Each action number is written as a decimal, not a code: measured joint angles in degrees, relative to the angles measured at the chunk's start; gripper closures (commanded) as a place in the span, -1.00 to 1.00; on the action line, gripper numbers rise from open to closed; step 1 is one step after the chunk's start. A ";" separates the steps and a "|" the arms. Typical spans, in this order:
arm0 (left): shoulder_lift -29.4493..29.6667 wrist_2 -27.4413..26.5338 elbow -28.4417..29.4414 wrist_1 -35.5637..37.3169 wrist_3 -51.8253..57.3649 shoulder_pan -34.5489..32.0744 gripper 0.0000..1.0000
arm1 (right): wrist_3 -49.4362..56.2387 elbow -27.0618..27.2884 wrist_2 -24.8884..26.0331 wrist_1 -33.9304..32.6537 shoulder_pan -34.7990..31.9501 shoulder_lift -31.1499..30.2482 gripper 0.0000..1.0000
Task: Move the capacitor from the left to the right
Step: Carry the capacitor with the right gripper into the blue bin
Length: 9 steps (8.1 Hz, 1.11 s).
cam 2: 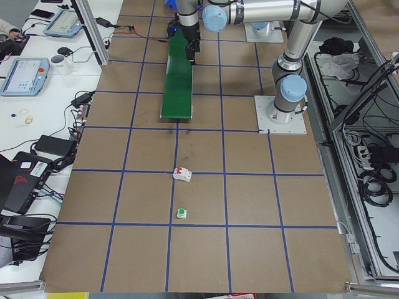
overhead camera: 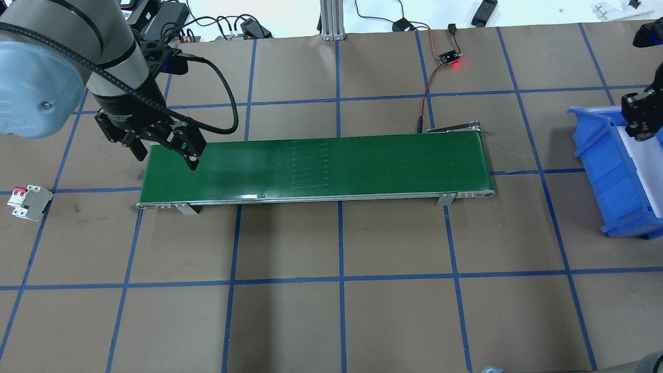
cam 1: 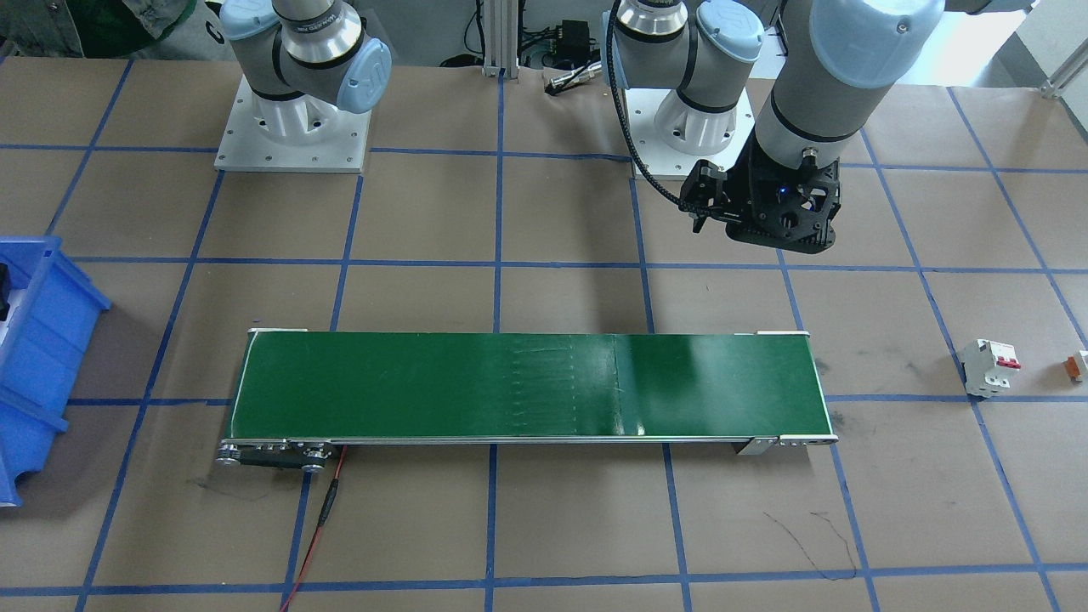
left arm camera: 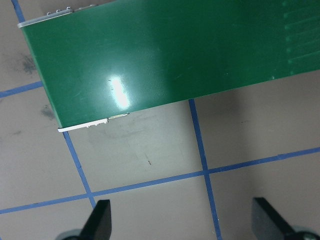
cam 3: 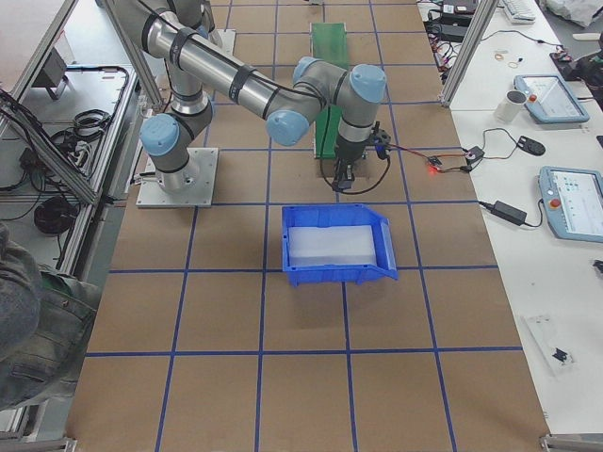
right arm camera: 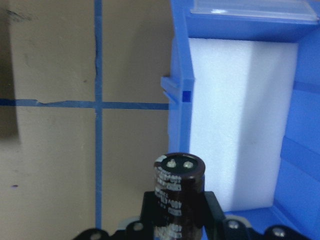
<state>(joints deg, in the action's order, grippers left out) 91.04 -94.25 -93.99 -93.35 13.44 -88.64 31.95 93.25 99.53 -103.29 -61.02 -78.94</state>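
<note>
The capacitor (right arm camera: 178,195) is a small dark cylinder with a greyish end face, and it lies on its side between the fingers of my right gripper (right arm camera: 178,212), which is shut on it. In the overhead view the right gripper (overhead camera: 639,122) hangs over the upper end of the blue bin (overhead camera: 606,176). The wrist view shows the bin's wall (right arm camera: 180,65) and its white foam liner (right arm camera: 240,120) just ahead of the capacitor. My left gripper (overhead camera: 166,153) is open and empty, high over the left end of the green conveyor belt (overhead camera: 336,166).
A white breaker with red switches (overhead camera: 28,196) lies on the table left of the belt. A tiny orange-and-white part (cam 1: 1078,365) lies beyond it. Red and black wires (overhead camera: 432,88) and a small lit board run behind the belt's right end.
</note>
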 measured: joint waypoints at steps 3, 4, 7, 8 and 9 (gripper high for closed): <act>-1.72 -0.12 0.01 -1.72 0.26 -0.04 -1.00 | 5.90 0.08 0.55 -2.00 5.04 2.52 1.00; -1.97 -0.11 0.02 -2.28 0.33 -0.04 -1.00 | 7.30 0.18 0.33 -3.32 6.00 3.99 1.00; -2.06 2.60 -0.04 -0.89 0.52 -0.04 -1.00 | 10.99 0.50 -1.01 -8.02 8.59 8.48 1.00; -2.24 4.44 -0.02 0.00 0.38 -0.05 -1.00 | 11.53 0.60 -1.17 -8.69 8.77 9.39 1.00; -2.50 5.34 0.01 0.48 0.27 -0.05 -1.00 | 11.77 0.70 -1.28 -8.97 8.87 10.32 1.00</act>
<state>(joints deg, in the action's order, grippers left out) 88.54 -88.91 -93.98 -92.87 13.71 -88.68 43.72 93.96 98.25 -112.25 -52.15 -68.62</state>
